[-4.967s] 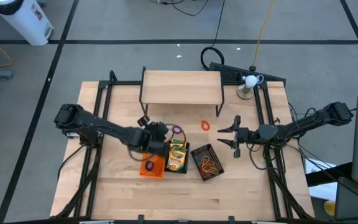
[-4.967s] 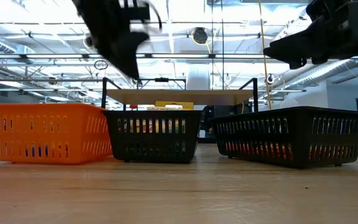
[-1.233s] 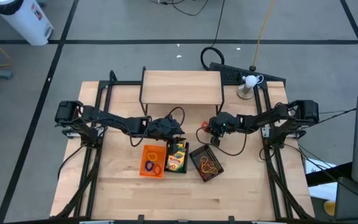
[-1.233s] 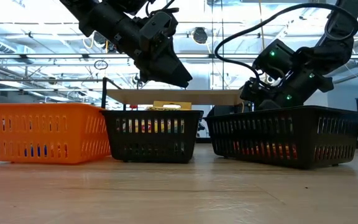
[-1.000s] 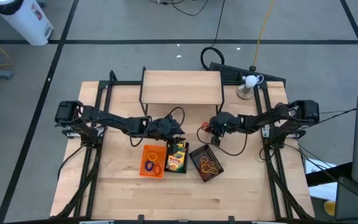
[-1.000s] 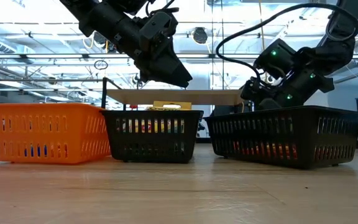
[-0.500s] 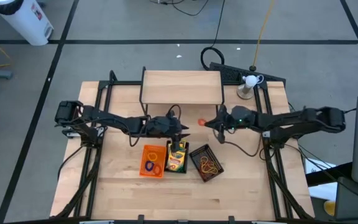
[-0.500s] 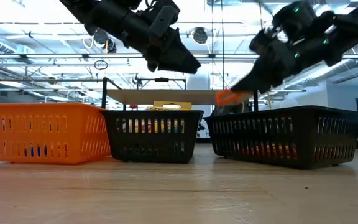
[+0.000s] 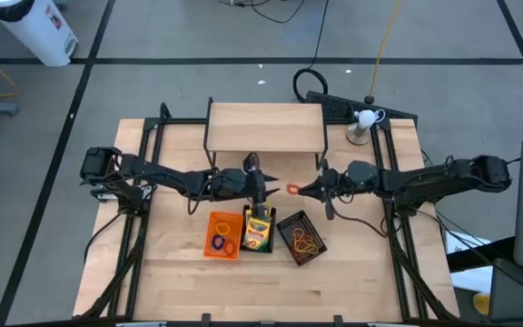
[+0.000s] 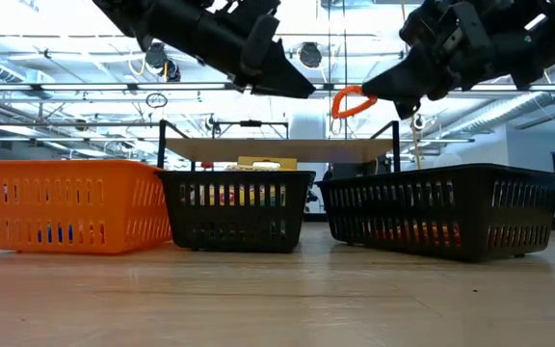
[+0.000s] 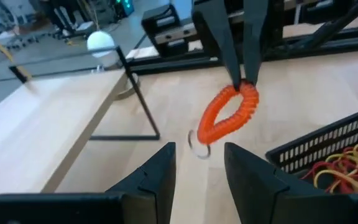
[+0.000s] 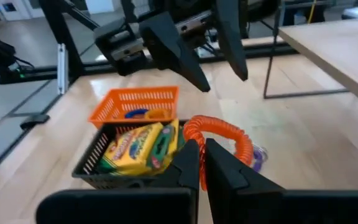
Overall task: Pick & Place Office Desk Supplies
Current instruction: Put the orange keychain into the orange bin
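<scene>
The right gripper (image 9: 296, 190) is clenched on an orange coiled loop (image 9: 292, 189), pinching 1 side of it so the rest hangs free, clear of the table (image 9: 352, 272) and above the tray rims; in the low view the loop (image 10: 351, 100) hangs well above the baskets, a height that would let it pass over a wall without snagging. The 3 mesh trays sit side by side near the table's middle: the orange tray (image 9: 222, 235) holds loops, the middle black tray (image 9: 260, 229) holds crayon boxes (image 9: 259, 227), and the angled black tray (image 9: 301, 236) holds a tangle of red and tan rubber bands (image 9: 305, 240). Sorting by kind appears to govern placement, though which tray is meant for the held loop cannot be told. The left gripper (image 9: 263, 184) hovers just behind the middle tray, its 2 fingers (image 11: 155, 177) parted and holding nothing, facing the loop. A small purple loop (image 12: 258, 155) lies on the wood beside the trays, not yet collected. A raised wooden shelf (image 9: 265, 127) stands behind the work area.
</scene>
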You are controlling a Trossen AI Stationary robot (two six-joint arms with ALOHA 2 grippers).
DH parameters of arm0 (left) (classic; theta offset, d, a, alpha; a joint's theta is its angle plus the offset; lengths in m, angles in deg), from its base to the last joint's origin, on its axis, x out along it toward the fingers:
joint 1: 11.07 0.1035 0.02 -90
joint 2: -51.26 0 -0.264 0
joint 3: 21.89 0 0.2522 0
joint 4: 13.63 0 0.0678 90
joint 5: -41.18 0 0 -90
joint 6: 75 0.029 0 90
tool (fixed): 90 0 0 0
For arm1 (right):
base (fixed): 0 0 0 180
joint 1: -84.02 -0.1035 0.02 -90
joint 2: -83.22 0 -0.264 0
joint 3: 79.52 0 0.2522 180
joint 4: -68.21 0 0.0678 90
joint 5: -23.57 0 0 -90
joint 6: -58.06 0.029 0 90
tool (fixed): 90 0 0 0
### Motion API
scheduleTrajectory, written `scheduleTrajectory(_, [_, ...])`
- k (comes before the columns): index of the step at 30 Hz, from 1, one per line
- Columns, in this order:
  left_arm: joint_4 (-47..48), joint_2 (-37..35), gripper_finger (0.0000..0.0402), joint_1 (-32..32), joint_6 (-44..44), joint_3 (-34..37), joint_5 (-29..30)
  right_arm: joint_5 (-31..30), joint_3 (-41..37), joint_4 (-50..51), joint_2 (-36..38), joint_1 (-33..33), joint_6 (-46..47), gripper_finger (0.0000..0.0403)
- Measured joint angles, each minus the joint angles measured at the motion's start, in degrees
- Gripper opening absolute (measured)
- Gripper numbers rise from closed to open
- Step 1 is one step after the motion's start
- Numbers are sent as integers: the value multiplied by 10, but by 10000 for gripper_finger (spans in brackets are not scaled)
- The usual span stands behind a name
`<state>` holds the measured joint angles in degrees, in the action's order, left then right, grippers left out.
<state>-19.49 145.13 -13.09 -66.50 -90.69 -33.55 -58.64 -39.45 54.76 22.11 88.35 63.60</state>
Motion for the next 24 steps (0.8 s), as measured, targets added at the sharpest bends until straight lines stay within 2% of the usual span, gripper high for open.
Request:
scheduleTrajectory(7, [-9, 0, 139, -10, 8, -19, -31, 0, 0, -22, -2, -3, 19, 0])
scheduleTrajectory(15, [-9, 0, 139, -21, 17, -33, -33, 2, 0, -35, -1, -3, 34, 0])
scheduleTrajectory(24, [-7, 0, 138, -22, 4, -33, -33, 30, 1, -76, -1, -3, 43, 0])
